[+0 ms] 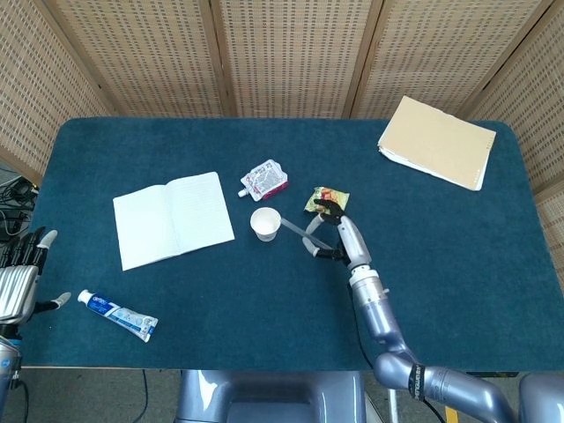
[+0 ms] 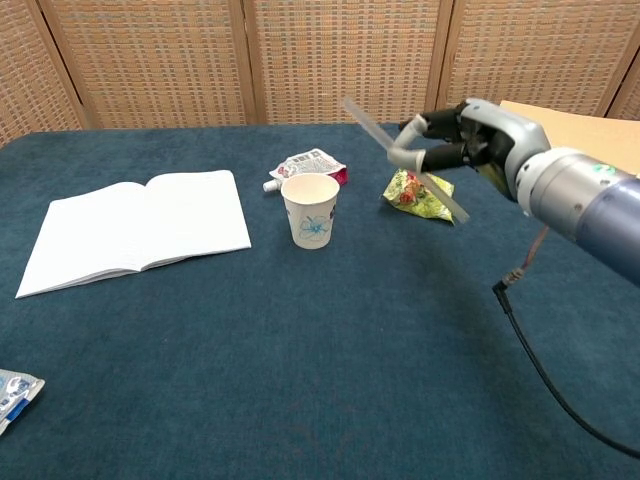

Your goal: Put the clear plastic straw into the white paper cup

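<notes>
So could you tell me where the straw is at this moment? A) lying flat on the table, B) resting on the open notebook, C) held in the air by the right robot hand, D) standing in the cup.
C: the right robot hand pinches the straw tilted above the table, up and to the right of the cup, with no end inside it yet.

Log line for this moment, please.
right hand: holds straw, lifted, tilted | cup: upright, straw not in | left hand: idle, table edge
</notes>
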